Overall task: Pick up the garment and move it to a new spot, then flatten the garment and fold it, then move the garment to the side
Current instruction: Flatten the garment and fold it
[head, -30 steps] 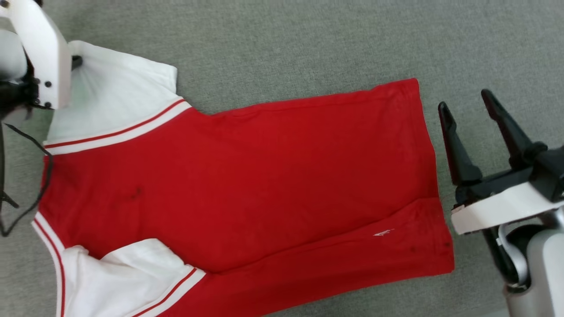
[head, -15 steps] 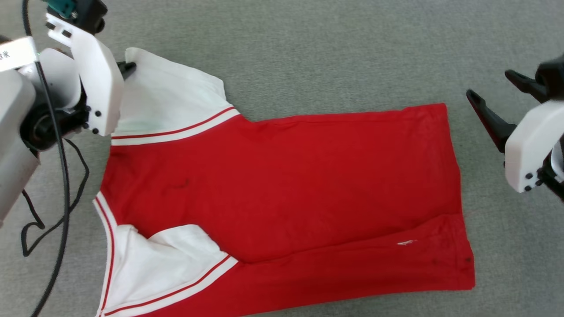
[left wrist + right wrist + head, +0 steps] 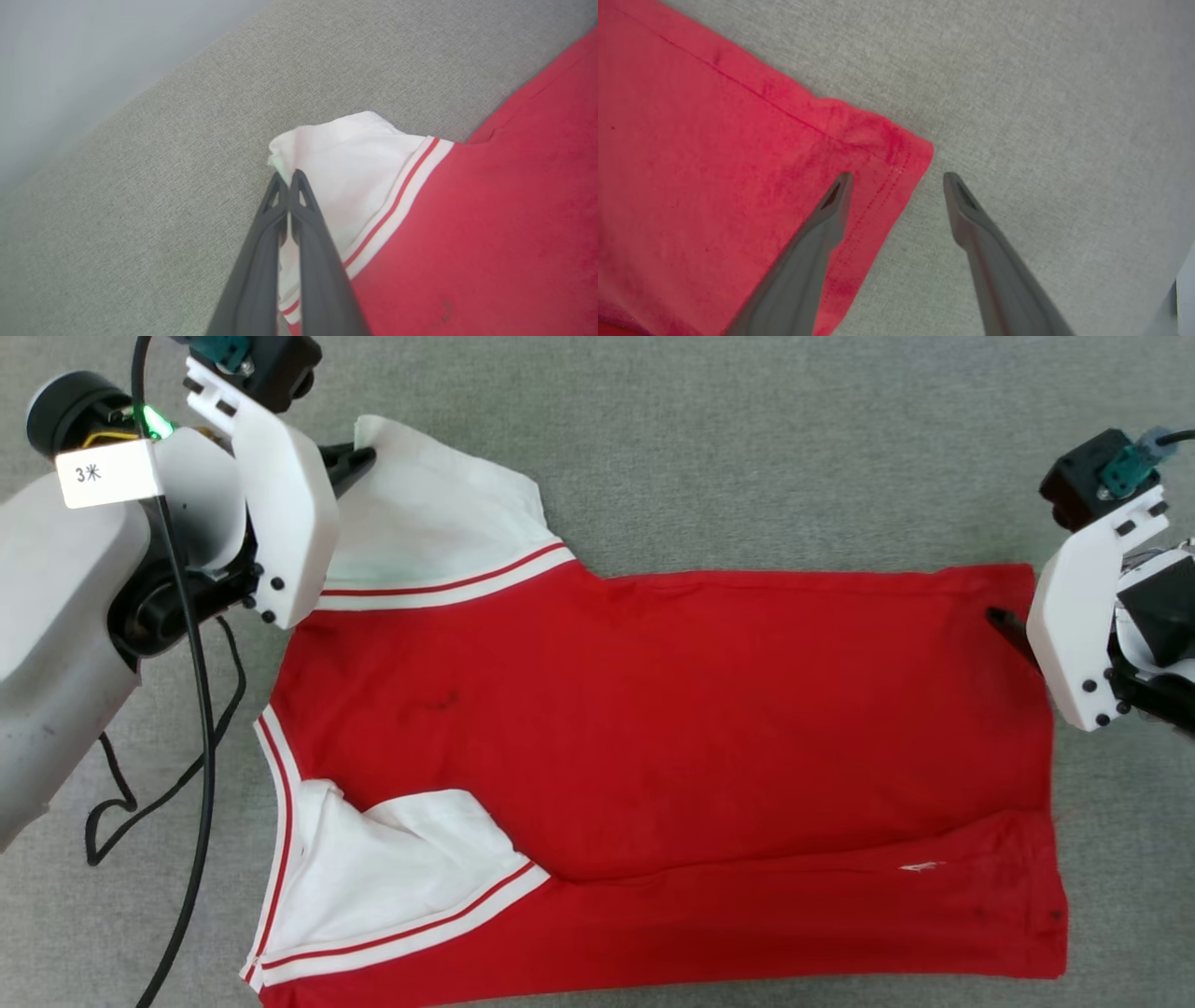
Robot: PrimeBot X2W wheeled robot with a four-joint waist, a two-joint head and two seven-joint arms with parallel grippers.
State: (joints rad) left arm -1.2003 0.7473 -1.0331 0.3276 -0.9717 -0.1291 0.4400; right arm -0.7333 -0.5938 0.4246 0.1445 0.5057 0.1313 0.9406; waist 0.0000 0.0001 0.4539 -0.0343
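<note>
The garment (image 3: pixel 672 728), a red jersey with white striped-trim sleeves, lies spread flat on the grey surface, collar at the left and hem at the right. My left gripper (image 3: pixel 366 457) is shut on the far white sleeve's outer corner (image 3: pixel 285 161), fingertips pinched together on the cloth. My right gripper (image 3: pixel 899 179) is open at the far hem corner (image 3: pixel 896 149). One finger (image 3: pixel 831 219) is over the red cloth and the other is over bare surface. The near sleeve (image 3: pixel 401 868) lies folded in over the body.
A black cable (image 3: pixel 201 728) hangs from my left arm and loops on the grey cloth surface (image 3: pixel 747 448) left of the collar. In the left wrist view the surface ends at an edge with a pale wall (image 3: pixel 93 56) beyond it.
The head camera has shifted, sliding the picture right. My right gripper has swung from beside the hem to its far corner. My left gripper stays shut on the sleeve.
</note>
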